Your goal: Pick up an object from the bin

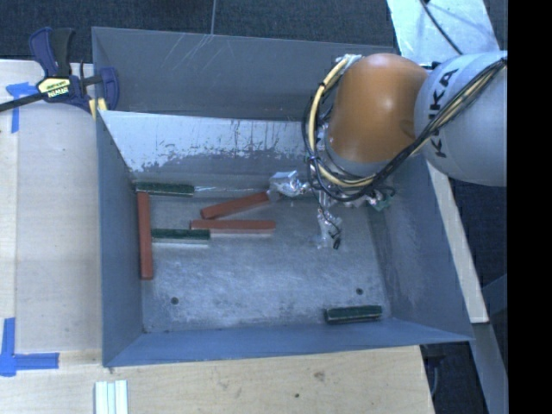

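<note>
- Gripper (329, 231): hangs under the orange wrist cover (373, 106), tip low over bare floor of the grey bin (259, 67). Can't tell whether the jaws are open or closed; I see nothing betw. them.
- Nearest obj: flat red-brown bar (233, 226), lying level, right end near the jaws on view-left, not touching.
- Just behind it: tilted red-brown bar (235, 206), right end angled toward the back wall, left end close to the flat bar's left end.
- Up-left of the jaws, beside the cables: silvery crumpled lump (285, 184). Can't tell if it's a bin obj or part of the rig.
- Farther left: short dark green bar (180, 235), just beside the flat bar's left end.
- Back-left: second dark green bar (164, 189), at the foot of the back wall.
- Farthest left: long red-brown bar (145, 235), running front-to-back along the left wall.
- Toward me and slightly right of the jaws: third dark green bar (353, 315), at the foot of the near wall, well apart.
</note>
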{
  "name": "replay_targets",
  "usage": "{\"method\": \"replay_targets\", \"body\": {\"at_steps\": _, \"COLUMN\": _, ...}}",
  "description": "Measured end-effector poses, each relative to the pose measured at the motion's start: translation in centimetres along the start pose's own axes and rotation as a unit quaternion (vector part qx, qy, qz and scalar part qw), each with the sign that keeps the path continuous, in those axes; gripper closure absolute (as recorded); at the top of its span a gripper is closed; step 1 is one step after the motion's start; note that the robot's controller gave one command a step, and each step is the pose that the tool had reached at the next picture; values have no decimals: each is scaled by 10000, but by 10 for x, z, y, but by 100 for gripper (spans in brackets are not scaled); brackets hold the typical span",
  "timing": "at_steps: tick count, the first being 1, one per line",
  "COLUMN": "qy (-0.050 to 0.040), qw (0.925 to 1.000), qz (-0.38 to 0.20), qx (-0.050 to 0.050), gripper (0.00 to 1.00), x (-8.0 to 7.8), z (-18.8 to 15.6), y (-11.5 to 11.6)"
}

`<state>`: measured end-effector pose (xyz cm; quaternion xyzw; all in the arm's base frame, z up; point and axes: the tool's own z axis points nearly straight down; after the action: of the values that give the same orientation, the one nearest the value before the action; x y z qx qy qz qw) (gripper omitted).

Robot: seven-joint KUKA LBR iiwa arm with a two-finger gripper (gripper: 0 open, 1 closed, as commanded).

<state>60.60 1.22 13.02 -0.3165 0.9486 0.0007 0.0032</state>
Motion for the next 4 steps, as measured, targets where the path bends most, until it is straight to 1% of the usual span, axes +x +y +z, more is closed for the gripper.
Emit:
{"method": "replay_targets", "body": {"at_steps": 1, "qy": 18, "qw": 10000, "qz": -56, "qx": -13, "gripper": 0, "x": -41, "z": 41, "y": 37}}
{"method": "replay_targets", "body": {"at_steps": 2, "qy": 1, "qw": 9990, "qz": -457, "qx": 12, "gripper": 0, "x": -59, "z": 60, "y": 40}}
{"method": "replay_targets", "body": {"at_steps": 3, "qy": -9, "qw": 9990, "qz": -448, "qx": 14, "gripper": 100, "x": -60, "z": 56, "y": 39}}
{"method": "replay_targets", "body": {"at_steps": 4, "qy": 16, "qw": 9990, "qz": -447, "qx": 3, "gripper": 0, "x": -58, "z": 59, "y": 40}}
